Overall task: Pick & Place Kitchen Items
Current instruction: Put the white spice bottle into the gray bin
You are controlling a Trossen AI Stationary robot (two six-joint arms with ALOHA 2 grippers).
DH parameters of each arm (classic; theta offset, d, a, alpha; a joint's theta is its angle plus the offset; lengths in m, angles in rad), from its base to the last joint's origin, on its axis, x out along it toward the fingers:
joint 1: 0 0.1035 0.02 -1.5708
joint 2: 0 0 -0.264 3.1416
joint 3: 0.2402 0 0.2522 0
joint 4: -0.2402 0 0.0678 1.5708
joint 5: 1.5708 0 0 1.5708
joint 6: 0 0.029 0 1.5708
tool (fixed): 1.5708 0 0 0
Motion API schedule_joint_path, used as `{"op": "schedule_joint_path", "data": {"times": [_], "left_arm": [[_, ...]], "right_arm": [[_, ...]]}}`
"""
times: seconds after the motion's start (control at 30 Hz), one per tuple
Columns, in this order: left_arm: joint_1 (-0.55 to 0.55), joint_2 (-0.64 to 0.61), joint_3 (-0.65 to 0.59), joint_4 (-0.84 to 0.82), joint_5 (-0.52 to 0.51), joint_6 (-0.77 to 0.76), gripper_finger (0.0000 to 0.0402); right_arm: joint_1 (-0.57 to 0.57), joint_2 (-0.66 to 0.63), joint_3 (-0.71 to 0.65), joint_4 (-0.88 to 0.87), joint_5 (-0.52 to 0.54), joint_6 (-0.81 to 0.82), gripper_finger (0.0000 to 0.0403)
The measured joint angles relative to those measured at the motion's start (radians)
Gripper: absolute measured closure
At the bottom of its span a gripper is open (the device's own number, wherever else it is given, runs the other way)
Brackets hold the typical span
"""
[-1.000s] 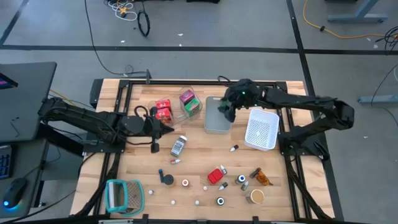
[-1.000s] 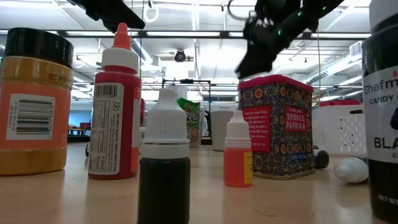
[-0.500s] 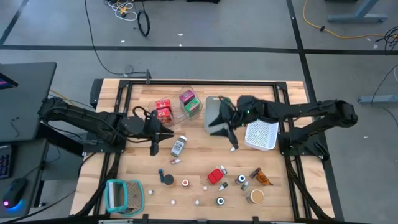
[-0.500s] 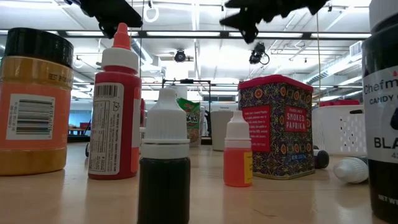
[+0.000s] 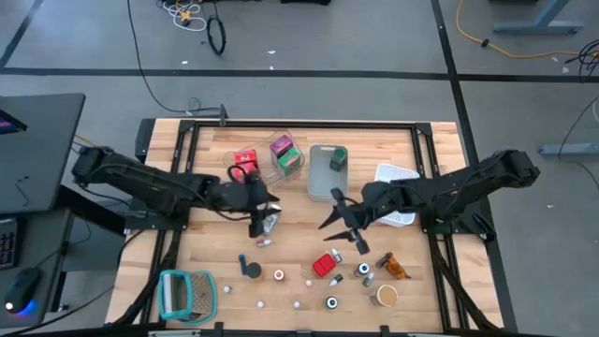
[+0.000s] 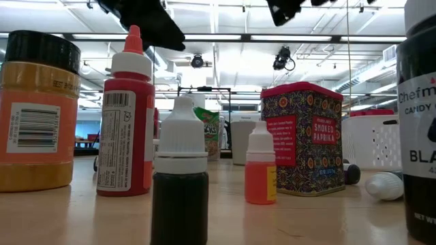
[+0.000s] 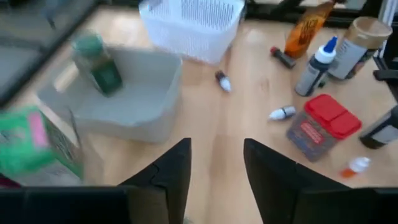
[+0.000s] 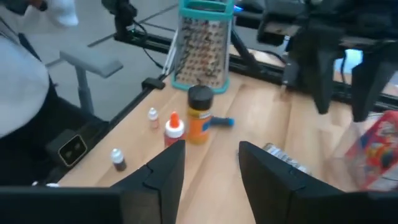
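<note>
red patterned tin (image 6: 300,139): "SMOKED PAPRIKA". black bottle (image 6: 417,122) at right edge: "Chefm…", "CANDY", "BLA…" cut off. orange jar (image 6: 37,112): barcode, small print "BEST…" above it.

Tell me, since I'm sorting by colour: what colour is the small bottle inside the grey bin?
Green, both cap and body. The small bottle in the grey bin shows best in the left wrist view.

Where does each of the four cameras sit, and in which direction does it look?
High view: above the table, looking straight down; both arms show, grey bin between them.
Low view: at table-top height, looking level past the paprika tin; arm parts hang at the top.
Left wrist view: looks past its open jaws at the grey bin.
Right wrist view: looks past its open jaws at the teal-and-white holder.
Shared: the red-capped tin also shows in the left wrist view.
</note>
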Motion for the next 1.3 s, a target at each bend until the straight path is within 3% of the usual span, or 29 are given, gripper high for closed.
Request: {"op": "schedule_joint_path", "data": {"times": [0.2,0.33,0.43,0.67,0.93,1.1,1.3], "left_arm": [[0.03,0.107,0.116,-0.113,0.081,-0.125,0.0242],[0.043,0.185,0.134,-0.124,0.104,-0.19,0.0246],[0.058,0.245,0.134,-0.137,0.128,-0.25,0.0246],[0.121,0.302,0.135,-0.171,0.129,-0.219,0.0242],[0.157,0.341,0.133,-0.234,0.163,-0.203,0.0196],[0.159,0.375,0.133,-0.208,0.172,-0.326,0.0163],[0.187,0.406,0.126,-0.253,0.188,-0.425,0.015]], "right_arm": [[-0.018,-0.055,-0.142,0.11,0.045,-0.021,0.0245],[-0.052,-0.131,-0.178,0.143,0.141,0.003,0.0246],[-0.058,-0.178,-0.195,0.15,0.147,0.004,0.0246],[-0.058,-0.201,-0.226,0.197,0.147,-0.053,0.0246],[-0.058,-0.2,-0.227,0.205,0.147,-0.087,0.0246],[-0.058,-0.2,-0.227,0.202,0.147,-0.105,0.0246],[-0.058,-0.2,-0.227,0.194,0.147,-0.123,0.0246]]}}
